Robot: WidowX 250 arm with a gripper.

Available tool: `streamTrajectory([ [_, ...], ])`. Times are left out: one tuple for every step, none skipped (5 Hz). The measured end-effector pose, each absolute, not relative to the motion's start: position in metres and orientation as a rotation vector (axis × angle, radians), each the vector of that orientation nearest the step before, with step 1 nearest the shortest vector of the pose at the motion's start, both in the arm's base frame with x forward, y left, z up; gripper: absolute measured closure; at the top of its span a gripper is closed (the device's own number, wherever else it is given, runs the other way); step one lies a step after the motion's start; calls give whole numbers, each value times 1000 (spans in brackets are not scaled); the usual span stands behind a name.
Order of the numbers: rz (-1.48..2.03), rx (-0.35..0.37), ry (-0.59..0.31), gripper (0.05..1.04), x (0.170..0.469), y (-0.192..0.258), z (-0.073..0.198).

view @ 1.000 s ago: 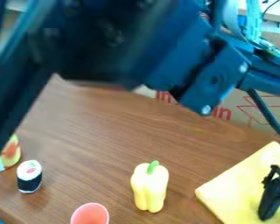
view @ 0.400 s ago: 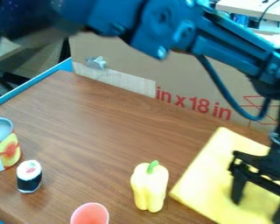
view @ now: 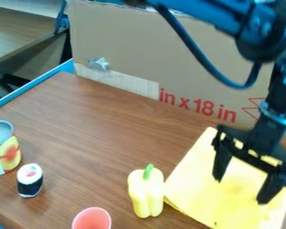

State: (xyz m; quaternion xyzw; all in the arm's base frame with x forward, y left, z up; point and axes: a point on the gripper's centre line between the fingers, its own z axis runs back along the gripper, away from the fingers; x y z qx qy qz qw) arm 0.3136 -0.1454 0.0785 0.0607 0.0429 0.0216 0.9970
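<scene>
Black gripper (view: 241, 190) hanging open over yellow slab (view: 196, 185), lower right.
Fingers pointing down and standing wide apart, gripping nothing between them; whether the tips are touching the slab, cannot tell. Slab lying flat on the brown wood-grain table (view: 98, 120), its left corner meeting the right side of a yellow bell pepper (view: 146, 194); pepper standing upright, green stem on top. Pinkish-red cup (view: 91, 220) sitting left of pepper at the near edge of view, partly cut off. Farther left, a sushi roll (view: 29, 180) with dark wrap and white top is standing near a fruit-labelled can (view: 3, 150). Cardboard panel (view: 133, 49) rising behind the table, red print across it.
</scene>
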Motion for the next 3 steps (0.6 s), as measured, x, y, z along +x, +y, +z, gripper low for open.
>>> streamTrajectory([
  [-10, 111, 20, 83, 295, -149, 106],
  [-34, 81, -6, 83, 277, -147, 119],
  [-46, 67, -1, 83, 267, -145, 123],
])
